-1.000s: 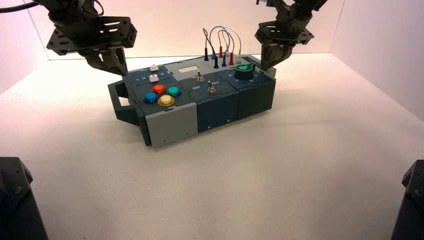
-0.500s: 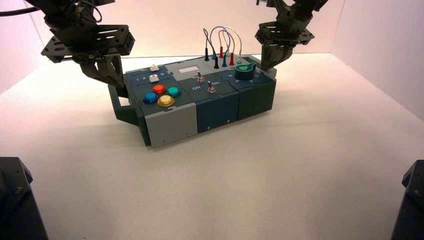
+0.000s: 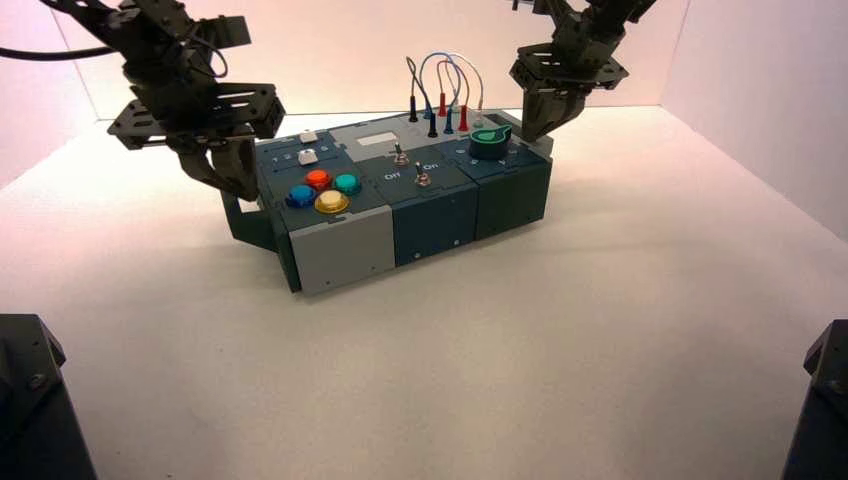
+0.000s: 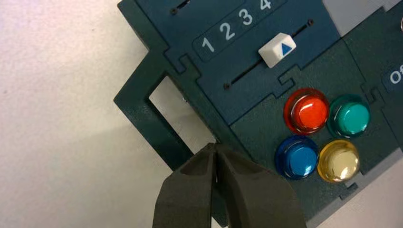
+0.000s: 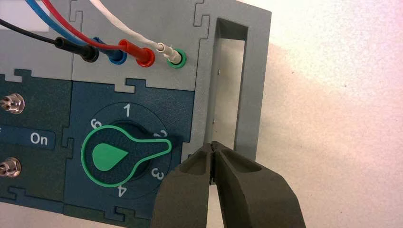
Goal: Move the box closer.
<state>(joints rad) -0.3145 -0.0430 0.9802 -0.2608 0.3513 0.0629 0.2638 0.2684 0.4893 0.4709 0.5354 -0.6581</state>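
Observation:
The long teal-and-grey box (image 3: 400, 215) lies slanted at the back middle of the white table. It carries four coloured round buttons (image 3: 322, 190), two toggle switches (image 3: 410, 165), a green knob (image 3: 489, 140) and looped wires (image 3: 445, 85). My left gripper (image 3: 238, 185) is shut, its tips (image 4: 215, 147) down at the teal left handle (image 4: 142, 118), where the handle's opening meets the box. My right gripper (image 3: 530, 130) is shut, its tips (image 5: 211, 145) at the slot of the grey right handle (image 5: 252, 95), beside the knob (image 5: 119, 154).
White walls (image 3: 760, 90) close in the table at the back and both sides. Dark arm bases stand at the front left corner (image 3: 30, 400) and the front right corner (image 3: 820, 400). A white slider cap (image 4: 277, 49) sits under the numbers 3 and 4.
My left gripper has moved down and to the right, onto the box's left handle. The right gripper and the box have not moved.

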